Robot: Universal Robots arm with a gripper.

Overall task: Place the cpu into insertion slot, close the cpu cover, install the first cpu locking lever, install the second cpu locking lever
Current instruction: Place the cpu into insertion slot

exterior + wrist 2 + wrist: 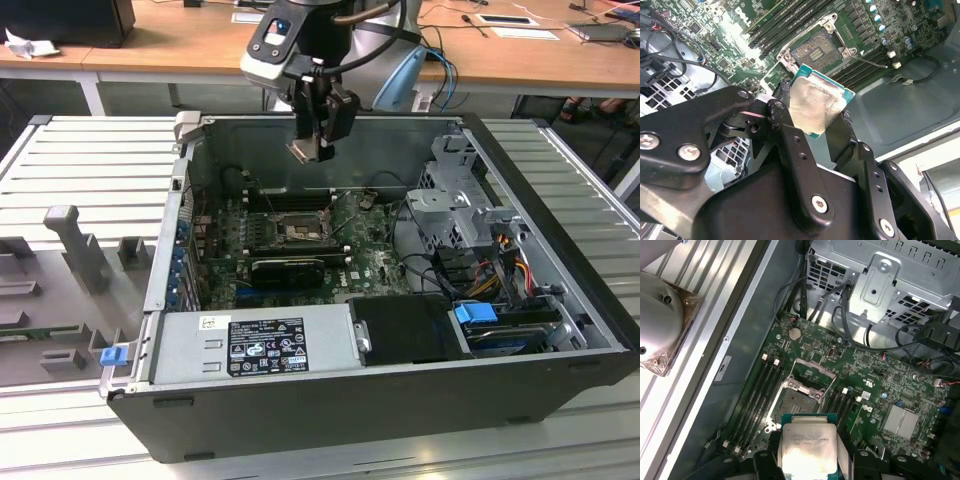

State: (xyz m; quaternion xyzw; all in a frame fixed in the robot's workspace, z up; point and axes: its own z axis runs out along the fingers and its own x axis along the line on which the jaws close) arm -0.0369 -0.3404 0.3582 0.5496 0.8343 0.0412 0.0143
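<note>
The exterior view stands off the arm and looks down at an angle into the open computer case [350,410]. It is far enough back to take in the whole case and the desks [180,55] behind it. The first wrist view looks steeply down onto the motherboard [875,385] from a moderate height. The second wrist view sits much nearer, peering past the gripper [812,117] at a slant. All three views share the insertion slot [297,232]. Both wrist views share the cpu [807,445], close to the lens.
</note>
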